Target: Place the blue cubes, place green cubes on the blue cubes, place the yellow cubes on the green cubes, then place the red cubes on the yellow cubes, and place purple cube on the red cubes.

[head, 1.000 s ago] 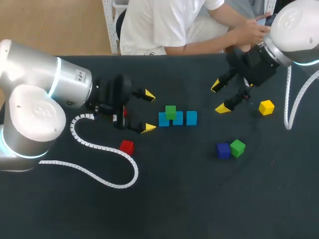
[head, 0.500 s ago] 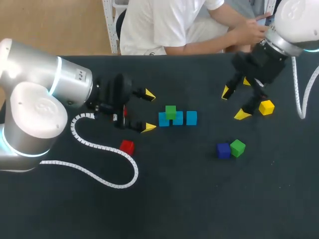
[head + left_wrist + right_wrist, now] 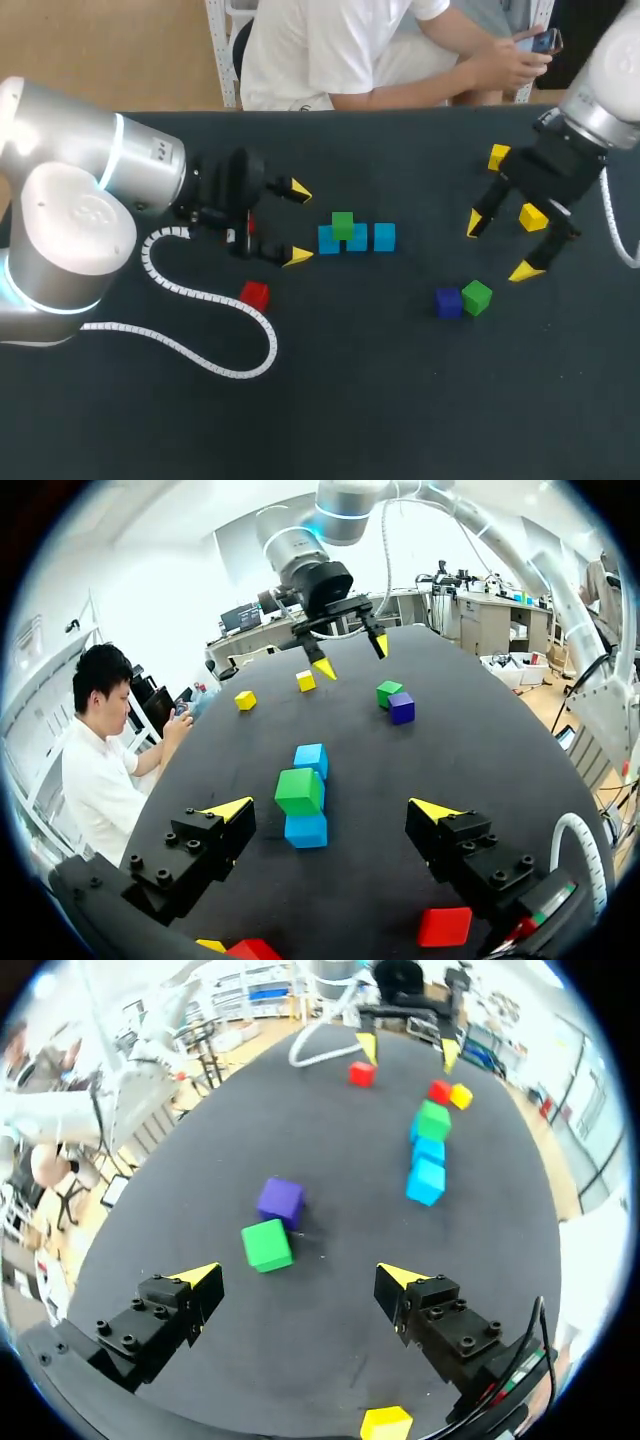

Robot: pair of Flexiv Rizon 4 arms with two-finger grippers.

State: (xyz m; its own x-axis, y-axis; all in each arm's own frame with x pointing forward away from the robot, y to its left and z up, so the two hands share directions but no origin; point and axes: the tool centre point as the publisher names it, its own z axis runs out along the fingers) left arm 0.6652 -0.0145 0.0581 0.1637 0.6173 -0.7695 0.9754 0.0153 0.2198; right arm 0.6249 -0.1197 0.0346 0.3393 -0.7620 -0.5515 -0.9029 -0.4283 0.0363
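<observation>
Three light-blue cubes [image 3: 384, 236] sit in a row at the table's middle, with a green cube [image 3: 343, 225] on top of them. My left gripper [image 3: 298, 224] stands open just left of that row; in its wrist view the stack's green cube [image 3: 299, 791] lies ahead of its empty fingers [image 3: 230, 808]. My right gripper [image 3: 501, 246] hangs open, above and right of a purple cube [image 3: 448, 302] touching a second green cube [image 3: 477, 297]. That green cube [image 3: 266, 1244] and the purple cube [image 3: 280, 1200] lie just ahead of the open right gripper [image 3: 299, 1276].
Two yellow cubes [image 3: 499, 156] [image 3: 533, 216] lie at the back right, one beside the right gripper. A red cube [image 3: 255, 295] sits near the left arm's cable. Another red cube [image 3: 439, 1091] and a yellow cube [image 3: 461, 1095] lie under the left gripper.
My right gripper has swung from the back of the table toward the front right, closer to the purple and green cubes. The left arm and all cubes stayed put.
</observation>
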